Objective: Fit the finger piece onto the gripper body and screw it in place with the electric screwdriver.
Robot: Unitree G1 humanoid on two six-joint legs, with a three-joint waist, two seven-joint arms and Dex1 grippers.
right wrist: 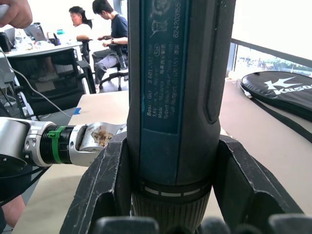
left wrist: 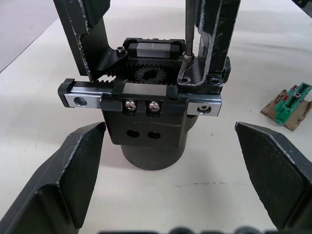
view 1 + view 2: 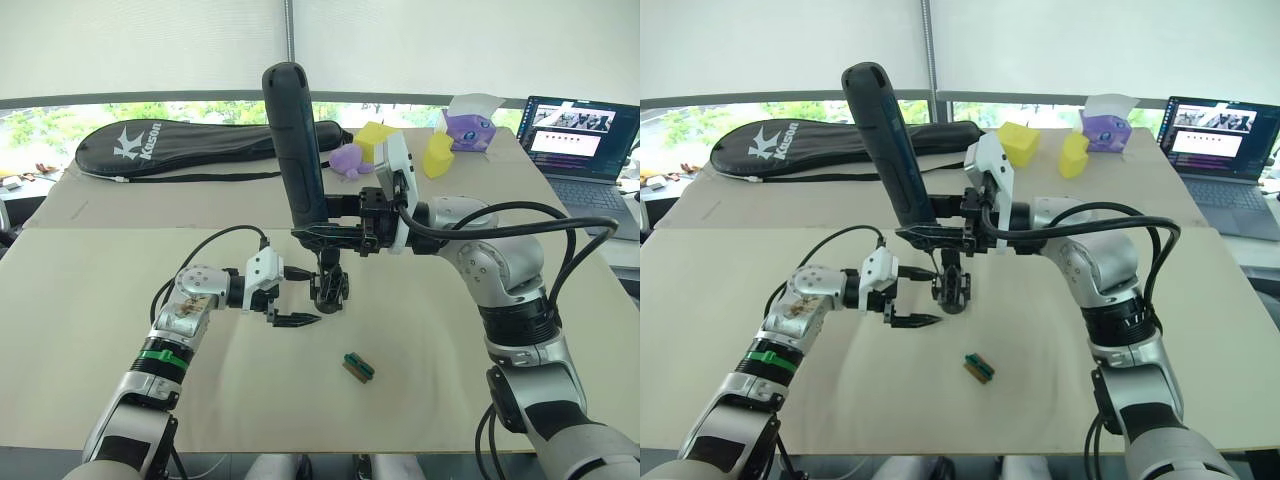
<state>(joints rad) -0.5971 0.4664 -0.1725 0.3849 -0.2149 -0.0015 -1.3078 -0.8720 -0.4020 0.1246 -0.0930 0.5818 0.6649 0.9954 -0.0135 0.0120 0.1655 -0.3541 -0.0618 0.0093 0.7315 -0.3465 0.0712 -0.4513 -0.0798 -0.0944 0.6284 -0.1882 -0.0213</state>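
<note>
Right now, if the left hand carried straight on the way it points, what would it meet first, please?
Most likely the gripper body, which stands directly ahead between the left hand's open fingers, with the screwdriver bit on it. How far off it is remains unclear.

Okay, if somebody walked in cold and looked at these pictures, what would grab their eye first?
Most likely the electric screwdriver, standing tall at mid-table, clamped in the right gripper with its thin bit pointing down into the gripper body. Next, the left gripper just left of that black part, fingers spread and not touching it. A small green-and-black block lies alone on the table, nearer the robot.
</note>
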